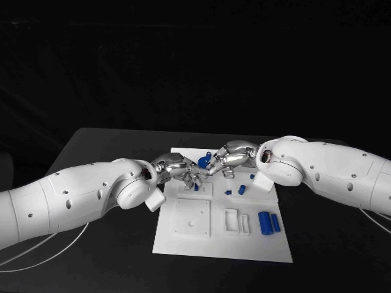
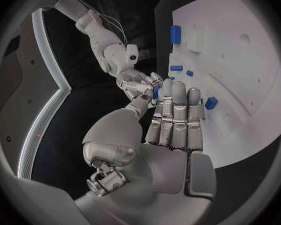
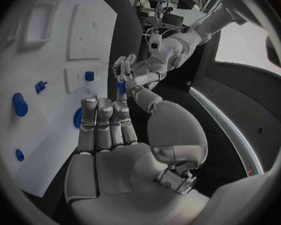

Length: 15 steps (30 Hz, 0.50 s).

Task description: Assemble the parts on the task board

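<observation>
Up at the far end of the white rectangular task board (image 1: 222, 244), the silver left hand (image 1: 179, 170) and silver right hand (image 1: 226, 157) meet fingertip to fingertip. Between them sits a small blue plastic part (image 1: 204, 162); the right hand's thumb and a finger pinch it, its other fingers straight and together. The left hand's fingers lie straight and close, its thumb reaching to the same part, but whether it grips I cannot tell. Nearer on the board lie two blue cylinders (image 1: 269, 222) side by side, beside white rectangular frames (image 1: 237, 221) and a square raised plate (image 1: 193, 217). Small blue pieces (image 1: 241, 190) sit just below the hands.
</observation>
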Each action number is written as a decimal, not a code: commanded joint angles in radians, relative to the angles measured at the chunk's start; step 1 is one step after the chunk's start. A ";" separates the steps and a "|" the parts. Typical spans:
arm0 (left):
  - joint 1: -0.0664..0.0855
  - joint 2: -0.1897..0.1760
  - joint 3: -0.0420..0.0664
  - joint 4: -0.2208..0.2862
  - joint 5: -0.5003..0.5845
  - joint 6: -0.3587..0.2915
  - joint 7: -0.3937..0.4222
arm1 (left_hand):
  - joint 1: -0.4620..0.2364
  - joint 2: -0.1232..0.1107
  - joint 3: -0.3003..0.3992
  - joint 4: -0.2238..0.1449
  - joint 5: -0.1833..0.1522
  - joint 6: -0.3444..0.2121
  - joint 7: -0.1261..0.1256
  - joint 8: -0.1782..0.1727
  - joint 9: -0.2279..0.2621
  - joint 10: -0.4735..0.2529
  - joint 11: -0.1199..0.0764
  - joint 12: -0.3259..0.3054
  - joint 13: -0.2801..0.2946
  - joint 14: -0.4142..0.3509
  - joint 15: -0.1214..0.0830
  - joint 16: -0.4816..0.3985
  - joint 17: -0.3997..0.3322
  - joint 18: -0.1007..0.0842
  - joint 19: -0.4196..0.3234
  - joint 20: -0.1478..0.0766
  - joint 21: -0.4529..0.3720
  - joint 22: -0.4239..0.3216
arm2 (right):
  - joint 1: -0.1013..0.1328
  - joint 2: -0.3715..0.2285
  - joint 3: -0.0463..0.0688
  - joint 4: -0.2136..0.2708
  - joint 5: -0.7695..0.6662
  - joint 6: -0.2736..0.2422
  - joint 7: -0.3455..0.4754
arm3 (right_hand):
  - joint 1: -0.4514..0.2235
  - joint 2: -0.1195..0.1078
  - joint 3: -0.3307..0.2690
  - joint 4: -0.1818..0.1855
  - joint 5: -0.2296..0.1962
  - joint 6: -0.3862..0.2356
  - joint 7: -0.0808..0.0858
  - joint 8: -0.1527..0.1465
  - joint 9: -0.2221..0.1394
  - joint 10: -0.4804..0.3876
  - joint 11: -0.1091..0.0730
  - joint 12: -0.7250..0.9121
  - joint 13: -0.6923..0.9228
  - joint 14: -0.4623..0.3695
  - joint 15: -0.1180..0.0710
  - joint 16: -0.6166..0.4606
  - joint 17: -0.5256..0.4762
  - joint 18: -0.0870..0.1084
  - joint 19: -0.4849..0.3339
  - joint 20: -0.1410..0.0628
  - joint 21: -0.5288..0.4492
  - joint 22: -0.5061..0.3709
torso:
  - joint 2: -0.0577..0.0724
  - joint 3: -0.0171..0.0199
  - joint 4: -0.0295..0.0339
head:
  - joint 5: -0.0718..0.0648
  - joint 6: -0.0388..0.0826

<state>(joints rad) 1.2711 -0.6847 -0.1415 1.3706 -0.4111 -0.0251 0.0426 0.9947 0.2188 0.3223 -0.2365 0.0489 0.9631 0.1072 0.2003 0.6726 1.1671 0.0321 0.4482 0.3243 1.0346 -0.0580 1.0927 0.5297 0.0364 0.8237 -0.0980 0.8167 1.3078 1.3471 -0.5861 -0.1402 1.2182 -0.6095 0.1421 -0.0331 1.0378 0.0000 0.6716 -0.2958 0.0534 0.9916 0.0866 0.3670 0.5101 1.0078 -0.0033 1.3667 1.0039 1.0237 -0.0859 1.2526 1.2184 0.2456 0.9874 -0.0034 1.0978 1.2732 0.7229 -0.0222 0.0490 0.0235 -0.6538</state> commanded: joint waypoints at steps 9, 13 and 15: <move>0.005 0.005 0.006 0.006 0.042 0.014 0.056 | -0.008 0.024 -0.002 -0.021 0.000 0.005 0.001 0.007 0.000 0.010 0.000 -0.016 -0.003 -0.006 -0.003 -0.006 0.002 -0.005 -0.007 -0.057 -0.009 0.015 | -0.005 0.006 -0.003 0.006 0.000 0.030 -0.002 | 0.002 0.009 0.001 0.004 -0.005 0.006 0.018 0.003 0.004 -0.009 0.000 0.002 -0.002 -0.008 -0.001 0.003 -0.002 0.016 -0.005 -0.002 0.006 -0.001 | 0.000 0.0005 0.0000 | 0.000 -0.001; 0.005 0.004 0.006 0.005 0.042 0.012 0.055 | -0.008 0.026 0.000 -0.025 0.000 0.007 0.002 0.008 0.000 0.011 0.000 -0.017 -0.003 -0.006 -0.003 -0.006 0.003 -0.005 -0.007 -0.057 -0.009 0.015 | -0.005 0.004 -0.003 0.004 0.025 0.023 0.004 | 0.001 0.005 0.001 0.005 -0.005 -0.001 0.020 0.000 0.004 -0.013 0.002 -0.002 -0.005 -0.012 0.001 0.000 -0.005 0.016 -0.008 -0.001 0.005 -0.003 | 0.000 0.0006 0.0001 | 0.000 -0.002; 0.005 0.004 0.006 0.005 0.041 0.013 0.055 | -0.007 0.026 0.004 -0.027 0.000 0.007 0.002 0.009 0.000 0.011 0.000 -0.019 -0.004 -0.006 -0.003 -0.006 0.003 -0.005 -0.006 -0.058 -0.010 0.015 | -0.005 0.002 -0.003 0.004 0.038 0.009 0.005 | -0.002 0.002 0.006 0.006 -0.003 -0.027 0.030 -0.016 -0.001 -0.018 0.011 -0.012 -0.013 -0.017 0.004 -0.007 -0.012 0.016 -0.012 0.002 0.002 -0.006 | 0.000 0.0006 0.0002 | 0.000 -0.002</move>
<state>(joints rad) 1.2711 -0.6856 -0.1414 1.3694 -0.3932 -0.0239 0.0464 0.9850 0.2365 0.3262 -0.2569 0.0452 0.9631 0.1072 0.2047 0.6706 1.1708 0.0313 0.4363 0.3219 1.0335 -0.0591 1.0927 0.5312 0.0356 0.8237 -0.0980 0.8127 1.3076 1.3472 -0.5868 -0.1405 1.2170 -0.5977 0.1429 -0.0306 1.0402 0.0024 0.6729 -0.2944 0.0532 0.9734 0.1047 0.3626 0.5147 0.9973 0.0046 1.3611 0.9957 1.0123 -0.0818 1.2520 1.2105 0.2454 0.9837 0.0004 1.0978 1.2695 0.7231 -0.0217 0.0490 0.0236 -0.6548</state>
